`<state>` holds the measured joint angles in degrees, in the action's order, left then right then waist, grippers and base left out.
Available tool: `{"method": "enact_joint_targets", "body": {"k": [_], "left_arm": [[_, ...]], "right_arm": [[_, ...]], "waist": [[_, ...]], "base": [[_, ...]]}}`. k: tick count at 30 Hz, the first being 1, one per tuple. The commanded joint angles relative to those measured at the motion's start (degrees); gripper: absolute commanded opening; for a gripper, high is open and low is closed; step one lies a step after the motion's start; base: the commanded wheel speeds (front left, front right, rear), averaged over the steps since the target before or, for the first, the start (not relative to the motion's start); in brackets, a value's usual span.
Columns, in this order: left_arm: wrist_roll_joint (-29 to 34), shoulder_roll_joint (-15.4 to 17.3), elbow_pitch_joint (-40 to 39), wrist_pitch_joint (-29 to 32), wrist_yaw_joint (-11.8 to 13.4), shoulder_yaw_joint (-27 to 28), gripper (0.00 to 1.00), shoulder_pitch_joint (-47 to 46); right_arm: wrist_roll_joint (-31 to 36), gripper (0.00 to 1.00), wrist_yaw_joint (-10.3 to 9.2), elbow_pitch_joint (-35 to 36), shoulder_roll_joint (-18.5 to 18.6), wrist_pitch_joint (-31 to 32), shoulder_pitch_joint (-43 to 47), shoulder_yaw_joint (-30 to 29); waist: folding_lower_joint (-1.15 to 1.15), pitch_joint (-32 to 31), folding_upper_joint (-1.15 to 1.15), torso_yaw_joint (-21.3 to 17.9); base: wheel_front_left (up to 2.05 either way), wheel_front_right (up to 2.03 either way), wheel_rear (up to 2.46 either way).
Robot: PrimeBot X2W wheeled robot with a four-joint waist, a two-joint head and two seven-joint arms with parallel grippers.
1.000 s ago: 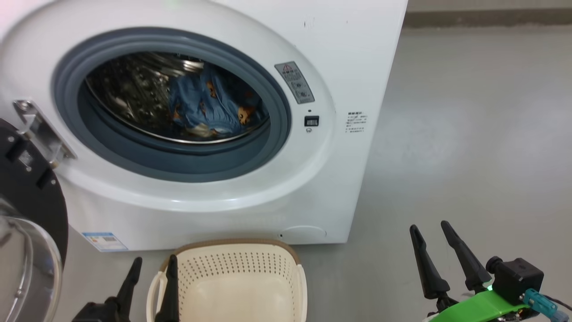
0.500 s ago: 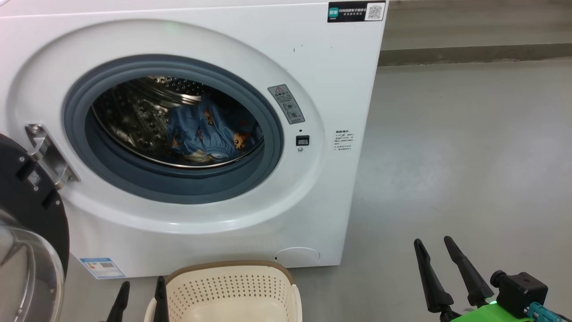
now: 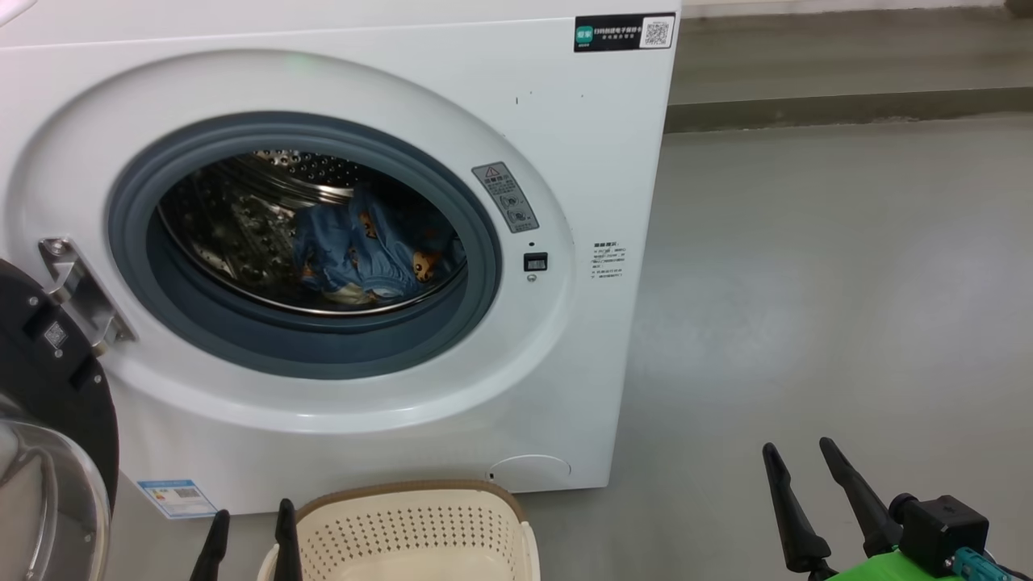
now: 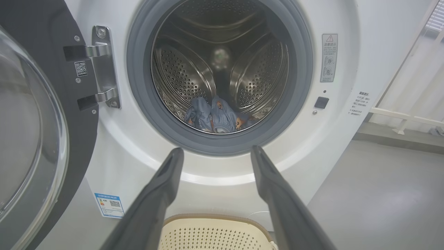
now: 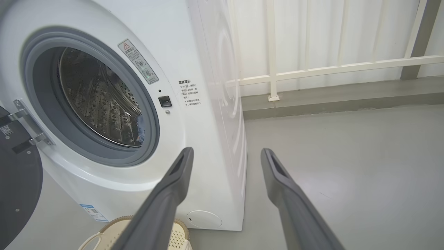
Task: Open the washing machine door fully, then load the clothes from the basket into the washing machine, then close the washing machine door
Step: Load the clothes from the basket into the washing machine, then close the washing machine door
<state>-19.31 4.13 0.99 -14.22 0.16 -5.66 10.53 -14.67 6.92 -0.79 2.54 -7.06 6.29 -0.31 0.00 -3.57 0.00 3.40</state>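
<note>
One bundle of clothes (image 3: 363, 258) lies low in the drum (image 3: 234, 226) of the one washer (image 3: 565, 121). One door (image 3: 48, 387) hangs wide open at left. One basket (image 3: 411, 524) sits on the floor (image 3: 807, 282) before the washer. Left end effector (image 3: 252, 512) and right end effector (image 3: 797, 446): two, both released, gripping nothing.

Ahead of the right claw (image 5: 227, 150) and off to its right spreads a smooth grey floor (image 5: 347, 163), faintly glossy, with a soft pale sheen (image 3: 726, 315) of diffuse light. Beyond the claw's tips the floor ends at a low grey kerb (image 5: 329, 100). On that kerb stands a white railing (image 5: 329, 67) with slim upright bars, 1 horizontal rail and 1 post foot (image 5: 273, 98). Behind the bars is a bright white wall (image 5: 312, 31). A darker grey upright (image 5: 414, 38) rises at the far right.
</note>
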Motion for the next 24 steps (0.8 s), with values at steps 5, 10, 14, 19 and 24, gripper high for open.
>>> {"method": "enact_joint_targets", "body": {"k": [5, 10, 14, 19, 24], "left_arm": [[0.99, -0.38, -0.63, -0.77, -0.6, 2.46, 1.0, -1.7], [1.36, -0.64, -0.27, -0.77, -0.97, 2.74, 1.0, -1.82], [1.42, -0.8, -0.2, -0.77, -1.18, 3.02, 1.0, -1.99], [1.43, -0.98, 0.05, -0.77, -1.51, 3.1, 1.0, -2.17], [1.81, -1.07, 0.31, -0.77, -1.77, 2.83, 1.0, -2.38]], "right_arm": [[0.33, 1.0, 0.57, 1.12, 0.33, 0.04, -1.13, 1.17], [0.34, 1.0, 0.57, 0.97, 0.33, -0.01, -1.28, 0.81], [0.32, 1.0, 0.57, 0.9, 0.33, -0.05, -1.43, 0.74], [0.05, 1.0, 0.57, 0.81, 0.33, -0.04, -1.54, 0.54], [0.08, 1.0, 0.57, 0.76, 0.33, 0.03, -1.79, 0.34]], "waist": [[0.0, 0.0, 0.0, -0.11], [0.0, 0.11, 0.0, -0.09], [0.0, 0.24, 0.0, -0.05], [0.0, 0.46, 0.0, -0.02], [0.0, 0.63, 0.0, -0.08]], "base": [[0.0, 0.0, 0.0], [0.0, 0.0, 0.0], [0.0, 0.0, 0.0], [0.0, 0.0, 0.0], [0.0, 0.0, 0.0]]}}
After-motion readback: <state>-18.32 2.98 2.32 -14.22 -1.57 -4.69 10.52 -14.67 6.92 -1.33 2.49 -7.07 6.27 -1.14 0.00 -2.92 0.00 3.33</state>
